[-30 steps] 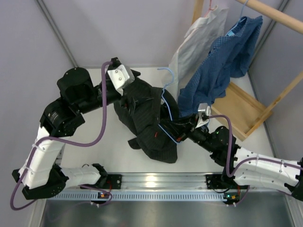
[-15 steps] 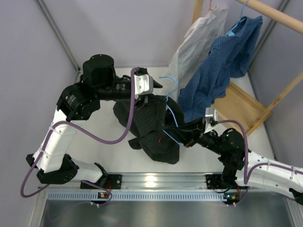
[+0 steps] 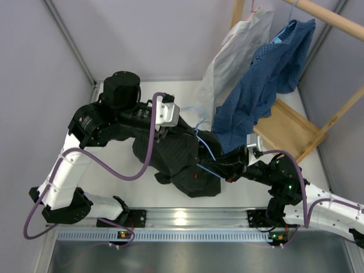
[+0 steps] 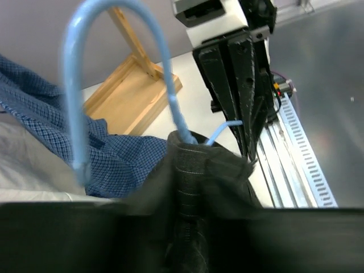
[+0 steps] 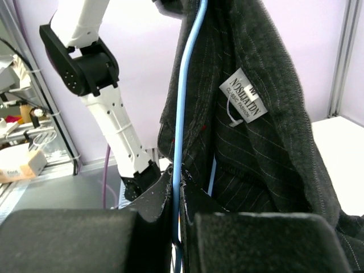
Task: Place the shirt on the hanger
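The black shirt (image 3: 182, 162) hangs bunched in the middle of the table, with the light-blue hanger (image 3: 206, 147) threaded through its neck. My left gripper (image 3: 164, 129) sits at the top of the shirt, just left of the hook. In the left wrist view the hanger hook (image 4: 77, 91) rises from the collar (image 4: 196, 170), and my left gripper (image 4: 190, 227) is shut on that dark fabric. My right gripper (image 3: 219, 169) comes in from the right; in its wrist view it (image 5: 178, 187) is shut on the hanger wire (image 5: 183, 102), beside the shirt's white neck label (image 5: 243, 96).
A blue dotted shirt (image 3: 261, 79) and a white shirt (image 3: 233, 51) hang from the wooden rack (image 3: 290, 133) at the back right, close to the hanger hook. The arms' metal base rail (image 3: 187, 219) runs along the near edge.
My left arm swung right, from the shirt's left shoulder to the collar beside the hook, and its jaws closed on the fabric. The right arm shifted slightly with the hanger.
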